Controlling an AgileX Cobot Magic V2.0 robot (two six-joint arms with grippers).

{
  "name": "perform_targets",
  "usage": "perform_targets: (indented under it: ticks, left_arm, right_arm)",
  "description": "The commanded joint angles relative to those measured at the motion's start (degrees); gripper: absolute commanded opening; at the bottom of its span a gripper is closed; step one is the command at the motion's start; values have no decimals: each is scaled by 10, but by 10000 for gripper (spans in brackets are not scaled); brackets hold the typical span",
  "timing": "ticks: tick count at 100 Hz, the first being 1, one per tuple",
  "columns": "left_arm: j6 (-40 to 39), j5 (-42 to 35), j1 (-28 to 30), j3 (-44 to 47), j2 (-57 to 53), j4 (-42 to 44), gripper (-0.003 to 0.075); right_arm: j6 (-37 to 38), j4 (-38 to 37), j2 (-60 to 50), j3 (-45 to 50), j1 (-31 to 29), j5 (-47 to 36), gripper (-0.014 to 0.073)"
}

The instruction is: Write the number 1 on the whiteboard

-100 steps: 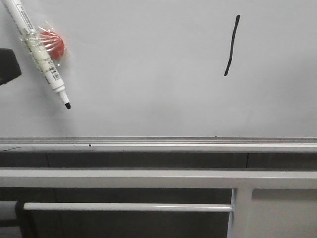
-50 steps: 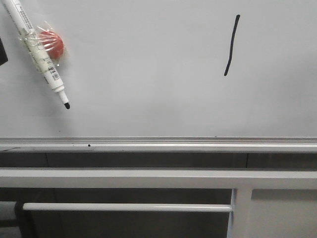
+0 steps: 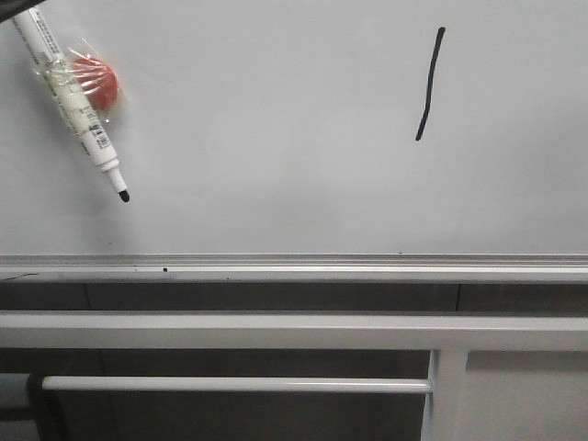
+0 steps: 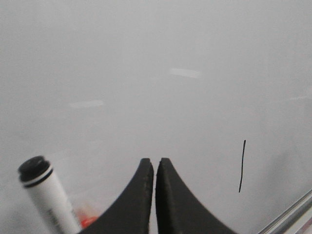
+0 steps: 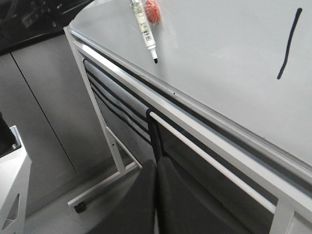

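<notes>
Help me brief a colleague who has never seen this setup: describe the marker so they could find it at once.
Start at the whiteboard and go to its upper left corner in the front view. The marker hangs there slanted, its black tip pointing down and right, taped to a red round magnet. The only other dark mark, the number 1, is a drawn stroke far to the right.

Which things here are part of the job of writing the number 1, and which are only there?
Belongs to the job:
- whiteboard
- number 1, already drawn
- marker, stuck on the board, uncapped

Only there:
- red magnet under the marker's tape
- white stand bars
</notes>
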Motion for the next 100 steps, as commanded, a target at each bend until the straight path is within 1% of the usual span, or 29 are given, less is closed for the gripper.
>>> perform_targets:
  ticks: [1,14,21,24,33,38,51,58,72,100]
  left_arm:
    - [24,36,0,-50,-20,22,-20]
    - [33,93,0,-73,-79,26,-20]
    - [62,164,0,-84,-131,26,-20]
    - [79,213,0,-92,-155,25,-20]
    - [130,339,0,-113,-230,-20,-20]
    - [148,391,0,-120,-269,-43,-20]
    - [151,487,0,-123,-361,-48,-20]
    - [151,536,11,-121,-400,-48,-21]
    - [150,631,69,-119,-457,-48,-20]
    - [149,784,262,-119,-568,-47,-20]
  right_arm:
    - [-3,22,5,-15,1,-5,-62]
    - [-3,23,5,-15,1,-4,-62]
    - [-3,23,5,-15,1,-4,-62]
    - [-3,23,5,-15,1,-4,-62]
    - [-3,23,5,-15,1,-4,-62]
    - [-3,23,5,-15,1,-4,-62]
    - [-5,22,5,-15,1,-5,-62]
    - [-11,22,5,-15,1,-10,-62]
    - [-15,20,-5,-15,1,-29,-62]
    - [-15,6,-78,-25,1,-106,-62]
